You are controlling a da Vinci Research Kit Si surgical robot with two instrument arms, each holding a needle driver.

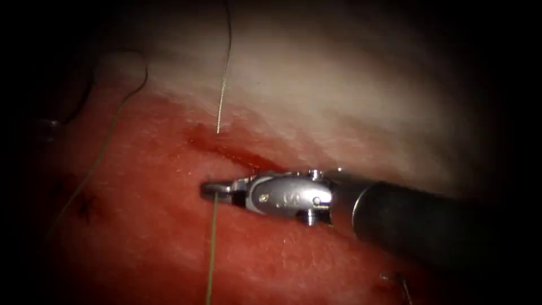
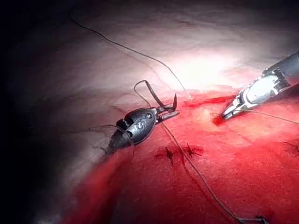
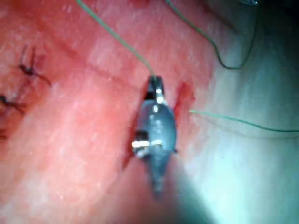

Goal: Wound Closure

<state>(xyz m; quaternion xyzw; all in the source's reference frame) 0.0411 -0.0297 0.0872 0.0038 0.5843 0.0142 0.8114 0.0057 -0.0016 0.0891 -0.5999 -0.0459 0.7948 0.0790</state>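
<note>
My right tool (image 1: 213,190) comes in from the right and lies low over the tissue (image 1: 271,254), just below the cut (image 1: 237,155). Its jaws are shut on the thread (image 1: 212,248), which runs down from them; the same tool (image 3: 154,83) and thread (image 3: 117,39) show in the right wrist view. A second stretch of thread (image 1: 223,85) drops from above and meets the tissue at the cut's left end. Left of the cut, my left tool (image 2: 171,113) holds the dark curved needle (image 2: 155,96) near one end, clear of the tissue.
Red fluid (image 1: 248,161) pools along the cut. Earlier stitches with dark knots (image 2: 180,151) sit left of the cut, also seen as knots (image 1: 84,206) in the endoscope view. A loose strand of thread (image 1: 101,152) trails across the left tissue. A cut end (image 1: 398,279) lies at the lower right.
</note>
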